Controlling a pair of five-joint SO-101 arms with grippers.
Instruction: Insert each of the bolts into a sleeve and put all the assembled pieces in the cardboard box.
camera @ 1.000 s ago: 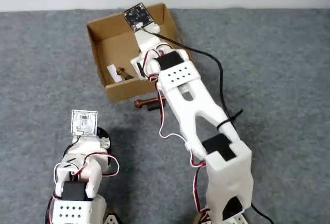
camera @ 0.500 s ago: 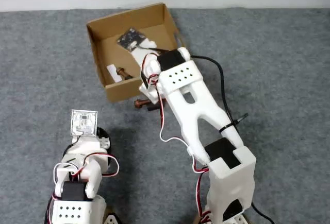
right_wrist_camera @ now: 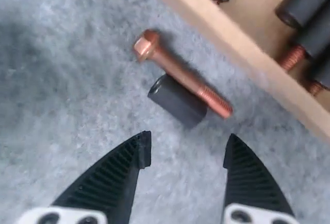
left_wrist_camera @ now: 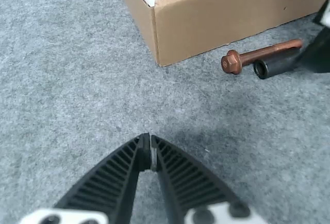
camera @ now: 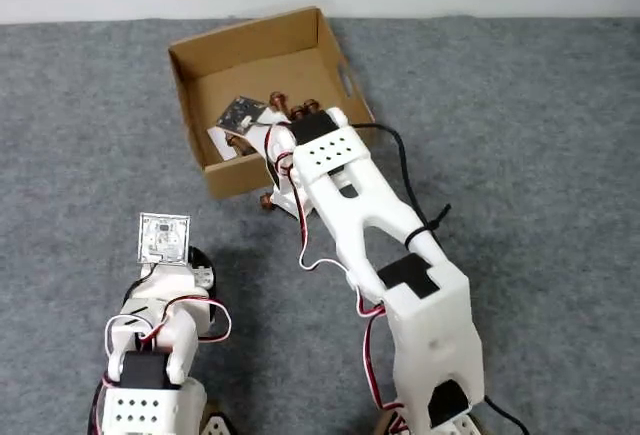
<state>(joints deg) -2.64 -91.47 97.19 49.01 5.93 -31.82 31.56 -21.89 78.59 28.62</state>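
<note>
Right wrist view: my right gripper (right_wrist_camera: 188, 149) spread wide, empty, hovering over grey carpet (right_wrist_camera: 51, 80) just outside cardboard box (right_wrist_camera: 227, 38). Loose copper bolt (right_wrist_camera: 180, 86) lies on carpet roughly alongside box wall. Black sleeve (right_wrist_camera: 178, 102) touches its shank; bolt not inserted. Inside box, assembled pieces (right_wrist_camera: 314, 36) lie side by side, dark sleeves with copper threaded ends poking out. My left gripper (left_wrist_camera: 150, 147) closed tip to tip, holding nothing, low over carpet, well apart from bolt and sleeve.
</note>
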